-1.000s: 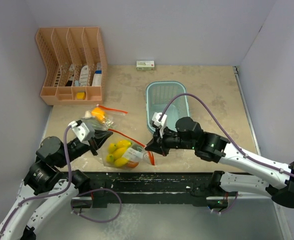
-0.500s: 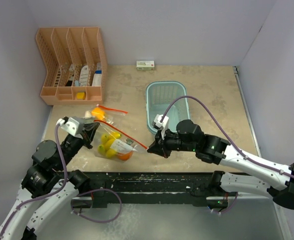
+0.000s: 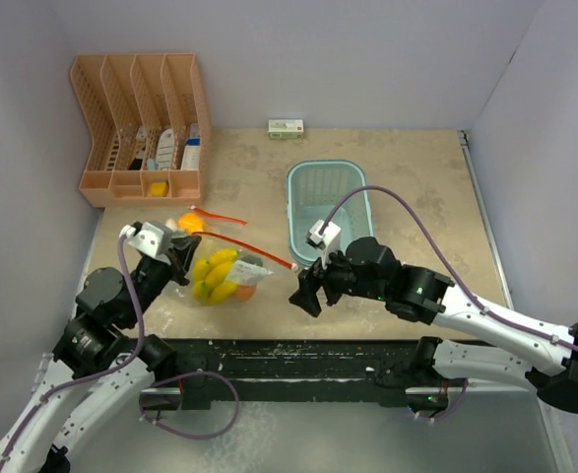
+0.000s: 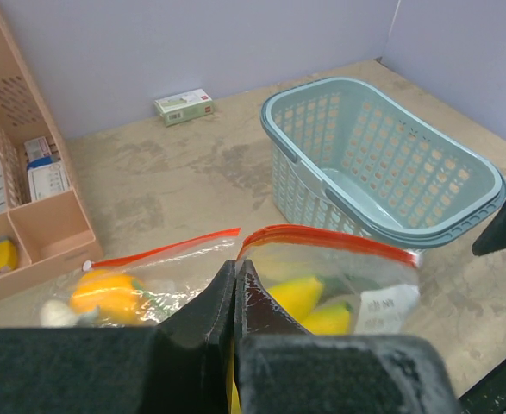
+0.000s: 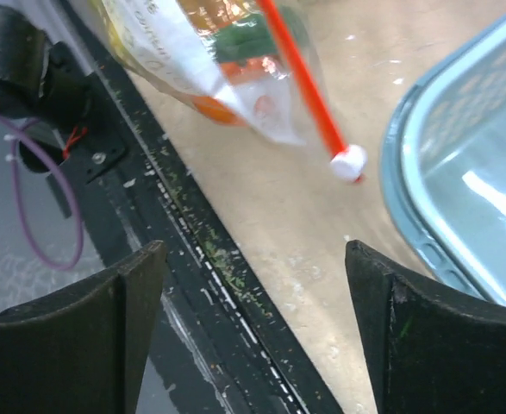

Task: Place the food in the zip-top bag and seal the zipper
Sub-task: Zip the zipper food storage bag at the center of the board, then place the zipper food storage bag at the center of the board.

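Note:
A clear zip-top bag (image 3: 231,277) lies near the table's front edge with yellow bananas (image 3: 217,275) and a small orange fruit (image 3: 246,293) inside. Its red zipper (image 3: 254,249) ends in a white slider (image 3: 293,267). My left gripper (image 3: 178,261) is shut on the bag's left zipper end; the left wrist view shows the jaws (image 4: 234,269) pinched together on the plastic beside the bananas (image 4: 300,293). My right gripper (image 3: 301,294) is open just right of the slider (image 5: 348,162), with nothing between its fingers (image 5: 106,328). Something green (image 5: 253,41) shows inside the bag.
A second clear bag (image 3: 198,224) with an orange-yellow item lies just behind. The light blue mesh basket (image 3: 303,177) stands to the right rear. A pink organiser (image 3: 101,187) is at the back left, a small box (image 3: 286,127) at the back wall.
My right gripper has let go of the zipper's slider end and opened, backing slightly right. The left gripper has drawn the bag left and away from the front edge.

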